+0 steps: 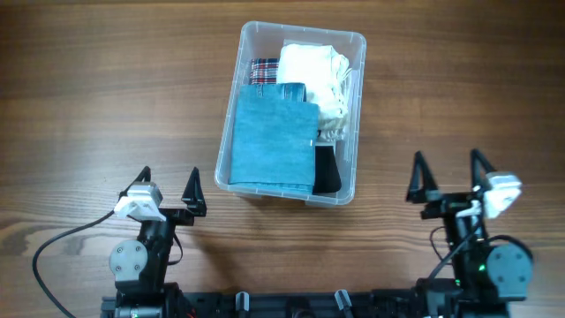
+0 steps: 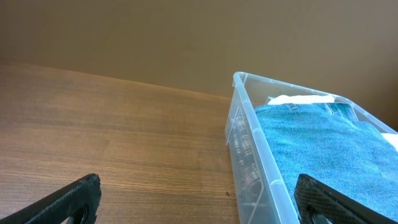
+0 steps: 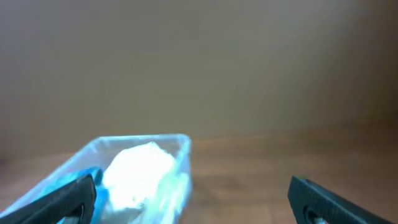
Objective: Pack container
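Clear plastic forms the container [image 1: 228, 146]; it stands on the wooden desk [image 1: 106, 88] ahead of both arms and roughly between them, its long side running away from them and slightly tilted in the overhead view; neither arm touches it.

Inside, a folded blue denim cloth [image 1: 274, 141] lies on top at the near end and covers most of the left side; a crumpled white cloth [image 1: 313, 75] fills the far right part and trails down along the right wall; a strip of red-and-blue checked fabric [image 1: 263, 71] shows at the far left, just beyond the denim; a black item [image 1: 327, 168] shows at the near right corner, beside the denim's edge, and what it is I cannot tell.

At the near left, the left gripper [image 1: 169, 181] stands with its jaws spread wide and nothing between them; it hangs above bare desk, apart from the container's near left corner; its wrist view shows the container's side wall and the denim off to the right.

At the near right, the right gripper [image 1: 448, 168] is likewise spread wide and empty, well clear of the container; its wrist view is blurred, with the container low on the left.

A dark cable [image 1: 62, 243] curves across the desk from the left arm's base.
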